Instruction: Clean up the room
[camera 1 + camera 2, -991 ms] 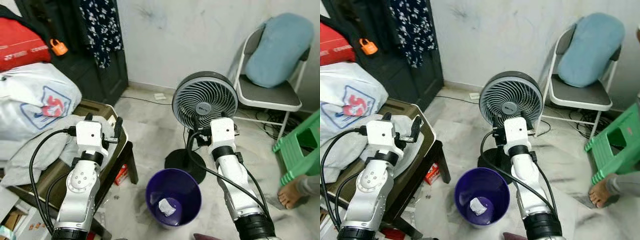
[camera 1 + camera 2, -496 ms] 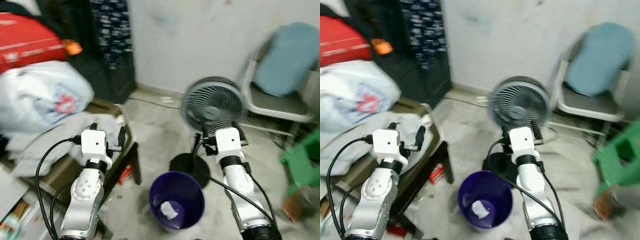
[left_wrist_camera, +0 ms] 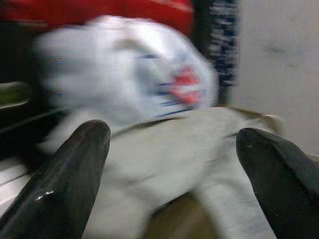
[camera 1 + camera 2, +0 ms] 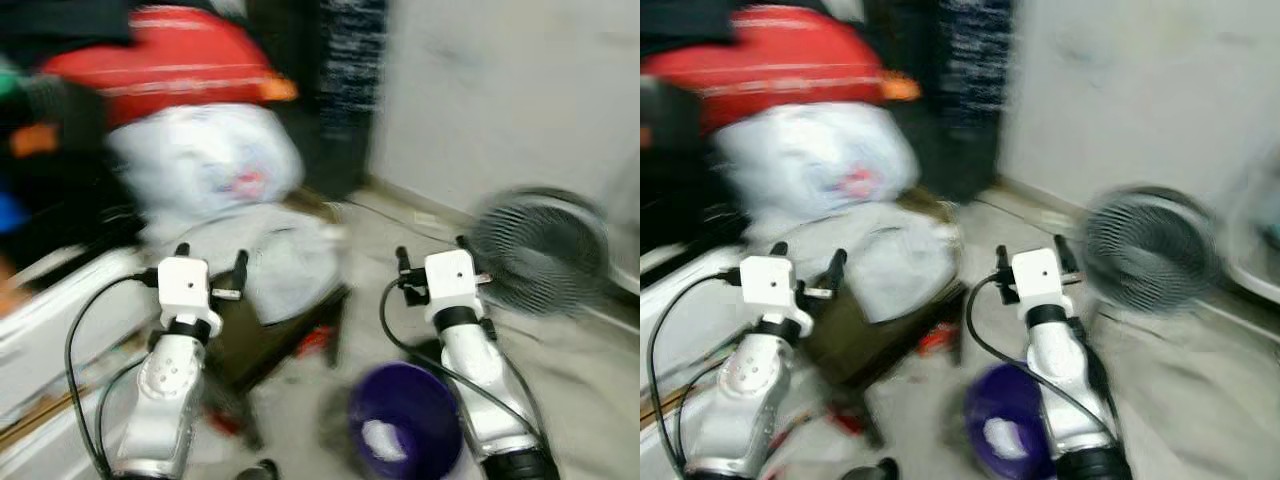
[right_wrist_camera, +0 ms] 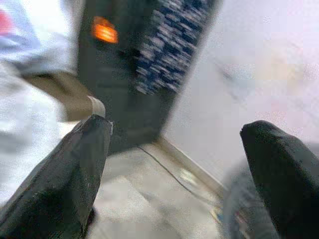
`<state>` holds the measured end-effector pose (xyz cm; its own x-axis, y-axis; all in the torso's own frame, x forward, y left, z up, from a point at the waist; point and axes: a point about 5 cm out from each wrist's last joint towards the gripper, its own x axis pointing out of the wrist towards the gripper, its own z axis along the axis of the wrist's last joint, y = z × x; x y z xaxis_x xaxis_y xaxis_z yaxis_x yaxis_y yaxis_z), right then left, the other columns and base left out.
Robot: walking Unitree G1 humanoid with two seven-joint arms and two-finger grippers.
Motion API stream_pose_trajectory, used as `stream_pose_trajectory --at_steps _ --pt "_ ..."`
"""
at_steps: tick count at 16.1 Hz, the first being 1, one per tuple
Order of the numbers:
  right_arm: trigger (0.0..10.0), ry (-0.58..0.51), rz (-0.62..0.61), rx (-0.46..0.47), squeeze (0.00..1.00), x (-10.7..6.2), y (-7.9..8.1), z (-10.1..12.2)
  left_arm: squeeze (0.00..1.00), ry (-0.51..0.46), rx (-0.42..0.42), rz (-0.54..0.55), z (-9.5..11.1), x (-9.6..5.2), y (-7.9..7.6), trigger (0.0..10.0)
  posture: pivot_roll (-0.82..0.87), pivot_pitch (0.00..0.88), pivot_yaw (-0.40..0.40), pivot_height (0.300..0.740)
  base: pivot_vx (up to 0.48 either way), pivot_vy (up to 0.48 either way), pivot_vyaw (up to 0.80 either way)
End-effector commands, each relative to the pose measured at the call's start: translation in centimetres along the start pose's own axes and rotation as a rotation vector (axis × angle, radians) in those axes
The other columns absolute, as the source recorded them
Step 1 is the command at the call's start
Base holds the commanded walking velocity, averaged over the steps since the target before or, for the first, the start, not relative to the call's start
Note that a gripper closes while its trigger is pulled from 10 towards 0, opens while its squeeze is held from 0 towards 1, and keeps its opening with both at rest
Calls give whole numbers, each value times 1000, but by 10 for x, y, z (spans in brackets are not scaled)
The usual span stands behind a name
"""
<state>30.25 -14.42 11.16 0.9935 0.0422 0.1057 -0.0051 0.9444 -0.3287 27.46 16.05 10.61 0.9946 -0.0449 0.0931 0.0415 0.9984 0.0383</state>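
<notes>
Swung leftward since a second ago, as a camera turn and not a shift of the things: fan and bin now further right in the eye views, folding chair partly and green stool wholly gone past the right edge, everything smeared with motion blur.

Nearest the robot, between the two arms on the pale floor: round purple plastic bin (image 4: 405,433) with a crumpled white scrap (image 4: 380,440) lying inside. To the right and a little farther: round grey floor fan (image 4: 535,252), standing upright, apart from the bin. To the left of the bin: low dark-brown table (image 4: 275,335), with a rumpled light-grey cloth (image 4: 270,255) draped over its top. Farther back on the pile: bulging white plastic bag with a red and blue print (image 4: 205,165), and above it a red bag with pale stripes (image 4: 170,65). Behind, against the pale wall (image 4: 500,90): dark door with a blue-and-white patterned garment (image 4: 350,60) hanging down it.

Left gripper (image 4: 210,262) raised over the near edge of the table, black fingers (image 3: 65,177) spread wide apart, grasping nothing, grey cloth and white bag ahead between them. Right gripper (image 4: 432,255) raised above the floor just left of the fan, fingers (image 5: 62,179) likewise parted and empty, facing the dark door and the wall.
</notes>
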Motion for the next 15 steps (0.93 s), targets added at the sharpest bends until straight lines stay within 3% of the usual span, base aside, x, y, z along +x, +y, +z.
stream_pose_trajectory --at_steps 1,12,15 --pt "10000 -15 14 -1 0 3 4 4 0 -22 14 -7 7 5 -1 10000 -11 4 19 740 0 0 800" --pt "10000 1 4 6 0 5 2 3 0 -26 23 -28 8 7 -5 10000 -7 0 15 740 0 0 792" --pt "10000 2 3 9 0 6 3 3 0 -26 24 -27 7 7 -5 10000 -4 0 12 740 0 0 363"
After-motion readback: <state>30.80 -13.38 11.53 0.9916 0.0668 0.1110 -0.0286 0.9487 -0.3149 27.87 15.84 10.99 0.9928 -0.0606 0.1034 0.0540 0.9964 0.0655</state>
